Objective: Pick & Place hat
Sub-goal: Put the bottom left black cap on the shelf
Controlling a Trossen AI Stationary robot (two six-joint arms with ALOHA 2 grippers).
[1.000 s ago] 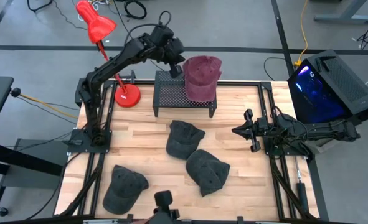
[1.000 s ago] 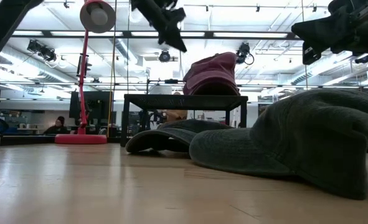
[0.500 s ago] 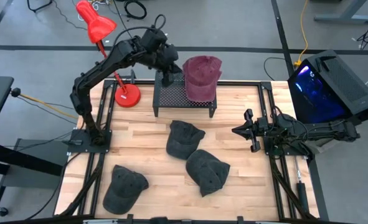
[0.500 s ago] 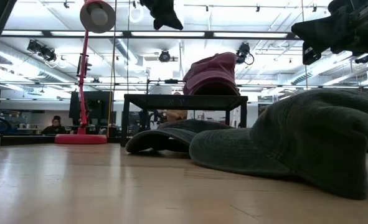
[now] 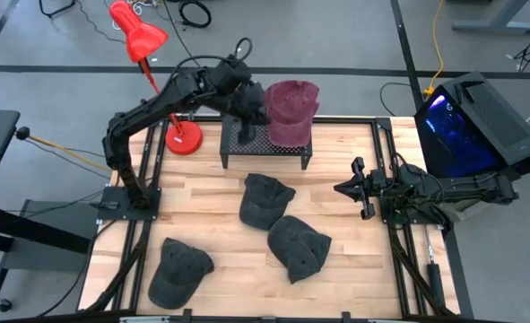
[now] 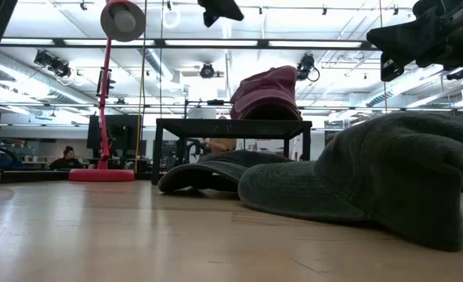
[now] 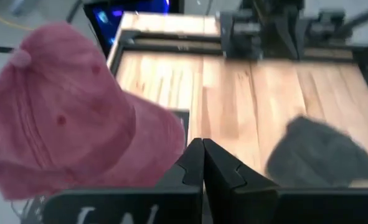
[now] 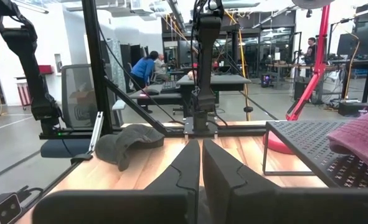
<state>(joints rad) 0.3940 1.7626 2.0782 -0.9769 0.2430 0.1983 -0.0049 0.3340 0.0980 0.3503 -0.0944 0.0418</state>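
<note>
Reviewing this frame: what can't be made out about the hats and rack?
- Red hat: its back is hidden in the low view by the crown.
- Rack: far edge covered in the high view by the left gripper.
- Front grey hat: cut off by the low view's right edge.

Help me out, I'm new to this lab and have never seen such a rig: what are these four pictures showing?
Two dark robot arms work at a wooden table. One picture looks down from above, one looks across at table height, and two come from cameras on the wrists. The left gripper, fingers shut and empty, hangs over a black mesh rack that carries a maroon hat. Three grey hats lie on the wood and a red lamp stands at the table's back left corner. The right gripper waits, shut, at the right edge.
</note>
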